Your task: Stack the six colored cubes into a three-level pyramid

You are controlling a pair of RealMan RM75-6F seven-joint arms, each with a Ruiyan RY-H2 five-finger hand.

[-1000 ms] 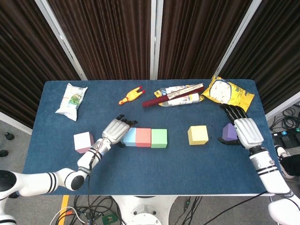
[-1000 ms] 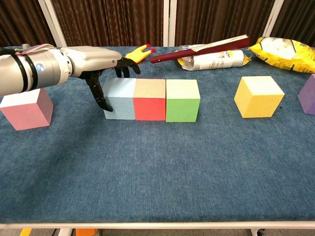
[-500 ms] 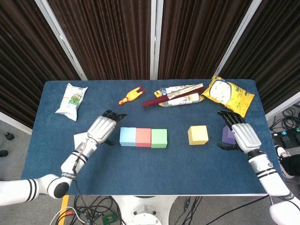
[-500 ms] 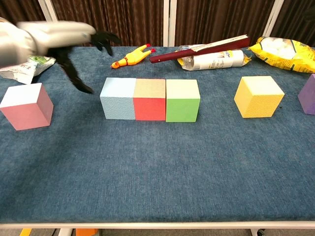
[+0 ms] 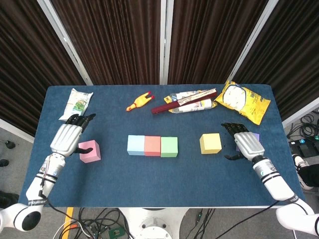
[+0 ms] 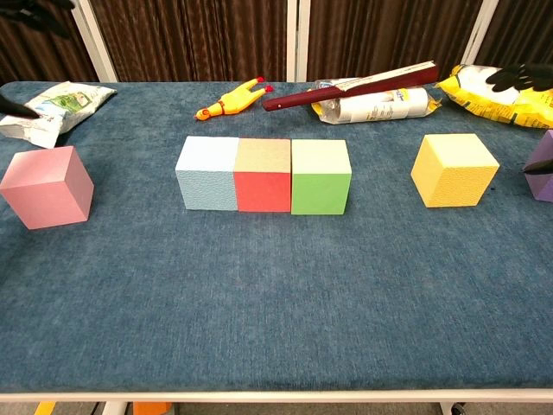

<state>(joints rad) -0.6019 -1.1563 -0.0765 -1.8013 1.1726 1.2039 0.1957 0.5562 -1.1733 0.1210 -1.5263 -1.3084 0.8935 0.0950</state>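
Note:
A light blue cube (image 5: 135,145), a red cube (image 5: 152,146) and a green cube (image 5: 169,147) sit side by side in a touching row at the table's middle. The yellow cube (image 5: 211,143) stands alone to their right. A pink cube (image 5: 89,151) lies at the left, and my left hand (image 5: 69,137) hovers just left of it with its fingers apart and nothing in them. The purple cube (image 6: 543,166) shows at the right edge of the chest view. My right hand (image 5: 242,142) is spread over it and hides most of it in the head view.
Along the far side lie a white-green snack bag (image 5: 76,104), a yellow rubber chicken (image 5: 139,101), a dark red flat stick (image 5: 175,105) on a wrapped roll (image 5: 195,105), and a yellow chip bag (image 5: 242,99). The blue table (image 5: 164,184) ends near my arms.
My left hand has drawn away from the light blue cube and swung left past the pink cube. My right hand has come down over the purple cube.

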